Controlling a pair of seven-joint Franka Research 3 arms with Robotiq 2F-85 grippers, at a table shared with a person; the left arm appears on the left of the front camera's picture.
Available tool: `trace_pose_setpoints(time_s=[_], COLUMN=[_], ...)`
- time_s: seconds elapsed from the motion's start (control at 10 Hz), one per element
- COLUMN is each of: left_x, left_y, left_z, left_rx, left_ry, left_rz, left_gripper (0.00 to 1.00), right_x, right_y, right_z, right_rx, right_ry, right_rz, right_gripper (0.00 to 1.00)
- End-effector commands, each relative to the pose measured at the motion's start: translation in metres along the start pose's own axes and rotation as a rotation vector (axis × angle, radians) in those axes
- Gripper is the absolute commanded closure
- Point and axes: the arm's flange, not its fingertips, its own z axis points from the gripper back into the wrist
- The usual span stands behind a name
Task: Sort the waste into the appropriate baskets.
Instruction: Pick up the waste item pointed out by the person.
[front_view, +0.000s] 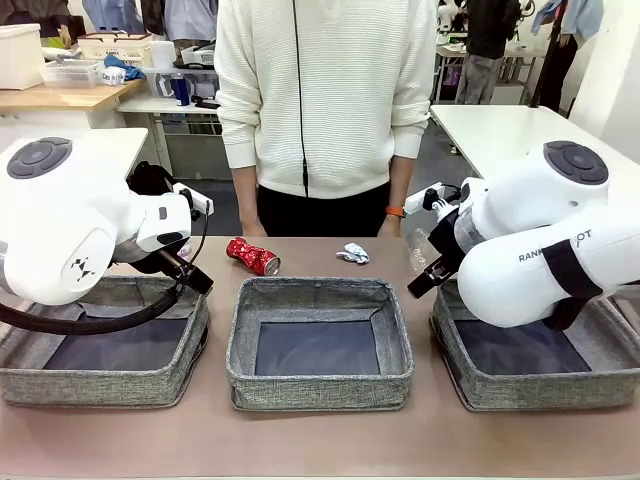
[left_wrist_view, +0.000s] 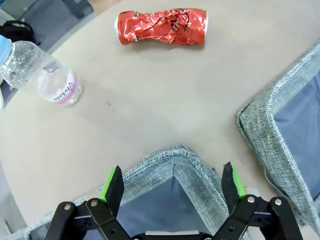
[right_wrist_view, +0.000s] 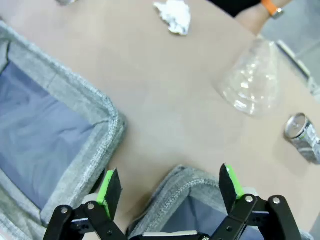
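Note:
A crushed red can (front_view: 252, 256) (left_wrist_view: 162, 27) lies on the table beyond the middle basket's back left corner. A clear bottle with a pink label and blue cap (left_wrist_view: 40, 72) lies to its side. A white paper wad (front_view: 352, 253) (right_wrist_view: 173, 16) sits behind the middle basket (front_view: 320, 390). The label-less clear bottle (right_wrist_view: 252, 80) and a second can (right_wrist_view: 302, 132), silver top showing, lie beyond the right basket (front_view: 530, 395). My left gripper (left_wrist_view: 172, 182) hangs open over the left basket's corner (left_wrist_view: 175, 160). My right gripper (right_wrist_view: 170, 187) is open over the right basket's corner (right_wrist_view: 185, 180).
A person in a white sweater stands at the far edge, hands low behind the table, an orange watch (right_wrist_view: 270, 7) on one wrist. The three baskets sit in a row along the near side, with bare tabletop between them and the waste.

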Motion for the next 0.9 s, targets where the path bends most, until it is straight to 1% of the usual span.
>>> trace_pose_setpoints(time_s=[0.0,0.4,0.5,0.6,0.7,0.8], left_x=[0.000,0.000,0.004,0.009,0.013,0.006], left_y=[0.000,0.000,0.001,0.004,0.001,-0.004], left_z=[0.000,0.000,0.020,0.064,0.113,0.161], left_rx=[0.000,0.000,-0.033,-0.051,-0.044,-0.083], left_ry=[0.000,0.000,-0.021,0.006,0.055,0.006], left_rz=[-0.001,0.000,-0.022,0.004,0.068,0.043], left_gripper=[0.00,0.00,0.00,0.00,0.00,0.00], right_x=[0.000,0.000,0.003,0.011,0.013,0.009], right_y=[0.000,0.000,-0.008,-0.018,-0.022,-0.019], right_z=[0.000,0.000,0.021,0.062,0.106,0.150], right_rx=[0.000,0.000,-0.002,0.031,0.009,0.016], right_ry=[0.000,0.000,-0.026,-0.006,0.024,0.018], right_rz=[0.000,0.000,-0.015,-0.088,-0.121,-0.096], right_gripper=[0.00,0.00,0.00,0.00,0.00,0.00])
